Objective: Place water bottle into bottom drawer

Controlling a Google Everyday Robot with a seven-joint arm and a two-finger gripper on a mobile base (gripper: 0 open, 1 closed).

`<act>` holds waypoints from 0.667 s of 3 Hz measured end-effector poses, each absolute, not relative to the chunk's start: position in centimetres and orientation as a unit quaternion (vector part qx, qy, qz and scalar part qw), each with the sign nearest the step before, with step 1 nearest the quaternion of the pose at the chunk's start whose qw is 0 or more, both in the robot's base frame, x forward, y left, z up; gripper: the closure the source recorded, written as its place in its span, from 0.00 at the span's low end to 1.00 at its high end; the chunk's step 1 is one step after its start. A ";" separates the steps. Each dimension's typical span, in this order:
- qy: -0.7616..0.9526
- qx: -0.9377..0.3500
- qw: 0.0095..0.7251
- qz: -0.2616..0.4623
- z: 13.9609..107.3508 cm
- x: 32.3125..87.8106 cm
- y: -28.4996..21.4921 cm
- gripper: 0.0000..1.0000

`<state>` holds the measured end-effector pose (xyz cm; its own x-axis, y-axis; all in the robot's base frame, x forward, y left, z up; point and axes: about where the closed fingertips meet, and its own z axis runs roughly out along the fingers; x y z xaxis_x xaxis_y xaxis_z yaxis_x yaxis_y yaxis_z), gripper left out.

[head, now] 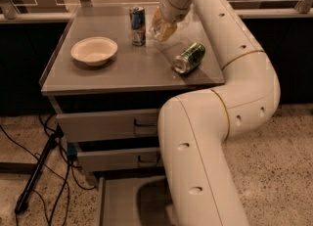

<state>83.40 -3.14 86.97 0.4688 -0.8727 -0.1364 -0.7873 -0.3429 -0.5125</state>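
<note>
My gripper point(163, 28) is over the back of the cabinet top, just right of the blue-silver can point(137, 25). Its yellowish fingers are closed around the clear water bottle point(155, 33), which it holds slightly above the surface. The bottle is mostly hidden by the fingers and hard to make out. The bottom drawer point(120, 203) stands pulled open at floor level, showing its flat grey floor. My arm's lower link covers the drawer's right part.
A white bowl point(94, 50) sits on the left of the cabinet top point(122, 71). A green can point(189, 57) lies on its side at the right. The two upper drawers point(105, 124) are shut. Cables and a black stand point(36, 171) lie on the floor at the left.
</note>
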 end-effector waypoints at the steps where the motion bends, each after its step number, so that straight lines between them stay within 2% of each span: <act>1: 0.503 -0.814 0.270 -0.110 89.9 83.4 -3.4 1.00; 2: 0.491 -0.814 0.278 -0.139 94.1 82.5 -4.0 1.00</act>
